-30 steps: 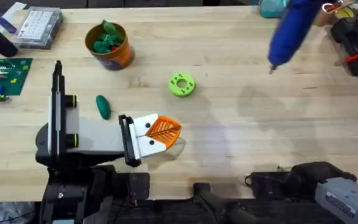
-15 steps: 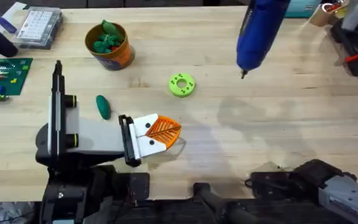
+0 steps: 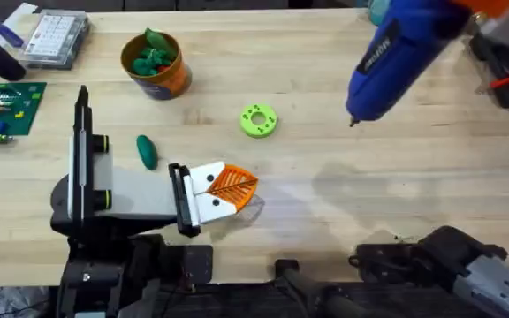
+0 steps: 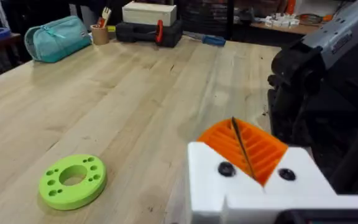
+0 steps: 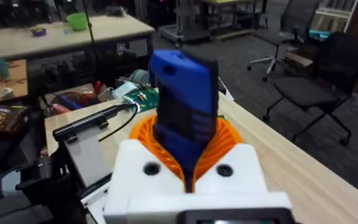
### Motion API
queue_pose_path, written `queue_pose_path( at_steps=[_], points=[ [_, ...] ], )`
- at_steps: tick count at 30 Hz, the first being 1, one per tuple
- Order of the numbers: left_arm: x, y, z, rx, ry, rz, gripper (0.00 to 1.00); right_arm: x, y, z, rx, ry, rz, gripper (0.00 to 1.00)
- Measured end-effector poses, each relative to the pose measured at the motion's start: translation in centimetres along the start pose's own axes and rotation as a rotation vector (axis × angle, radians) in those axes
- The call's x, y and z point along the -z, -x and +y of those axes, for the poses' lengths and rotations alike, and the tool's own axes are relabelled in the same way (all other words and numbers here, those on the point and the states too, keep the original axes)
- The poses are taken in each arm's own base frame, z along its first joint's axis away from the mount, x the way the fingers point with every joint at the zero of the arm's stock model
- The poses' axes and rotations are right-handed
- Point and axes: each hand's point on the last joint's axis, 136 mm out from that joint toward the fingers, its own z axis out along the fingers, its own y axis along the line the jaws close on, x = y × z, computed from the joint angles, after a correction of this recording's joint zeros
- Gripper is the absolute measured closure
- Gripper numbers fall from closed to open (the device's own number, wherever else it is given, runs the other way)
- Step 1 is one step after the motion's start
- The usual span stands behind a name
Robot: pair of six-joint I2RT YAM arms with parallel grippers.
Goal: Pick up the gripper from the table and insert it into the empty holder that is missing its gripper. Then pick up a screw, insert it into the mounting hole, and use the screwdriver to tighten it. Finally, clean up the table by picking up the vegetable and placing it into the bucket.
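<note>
Pale wooden tabletop [image 3: 325,203] fills my view. My right gripper [image 5: 188,163], cut off at the far right overhead, clamps the thick blue cylindrical screwdriver [image 3: 387,62] aloft. My left gripper [image 3: 228,187] rests closed near left, just beside the dark green oblong vegetable [image 3: 147,151].

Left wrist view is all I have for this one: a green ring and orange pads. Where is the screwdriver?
Observer: The screwdriver is clamped in the right tool, held above the table.
Operator: Pointing which way?
Observer: From overhead, its bit points down over the table's far right part, well away from the left tool.
Operator: And the vegetable?
Observer: The vegetable lies on the table beside the left arm, not in the bucket.
</note>
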Motion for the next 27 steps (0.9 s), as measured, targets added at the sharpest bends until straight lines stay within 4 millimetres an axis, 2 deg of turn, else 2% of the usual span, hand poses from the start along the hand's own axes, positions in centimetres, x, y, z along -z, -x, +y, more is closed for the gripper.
queue_pose_path(
  at_steps=[3, 5, 8, 12, 21, 27],
  points=[
    [0.0, 0.0, 0.0, 0.0, -0.001, 0.0, 0.987, -0.5, 0.0, 0.3, 0.028, 0.038, -0.079, 0.975],
    [0.0, 0.0, 0.0, 0.0, -0.002, 0.0, 0.987, -1.3, -0.9, 0.2, 0.022, 0.067, -0.097, 0.975],
    [0.0, 0.0, 0.0, 0.0, -0.002, 0.0, 0.987, -2.9, -2.7, 0.1, -0.001, 0.105, -0.087, 0.976],
    [0.0, 0.0, 0.0, 0.0, -0.002, 0.0, 0.987, -5.6, -4.0, 0.5, -0.017, 0.17, -0.072, 0.976],
    [0.0, 0.0, 0.0, 0.0, -0.002, 0.0, 0.987, -10.3, -5.0, 3.7, 0.004, 0.332, -0.113, 0.976],
    [0.0, 0.0, 0.0, 0.0, -0.002, 0.0, 0.987, -11.5, -4.1, 6.1, 0.059, 0.427, -0.203, 0.976]
  ],
)
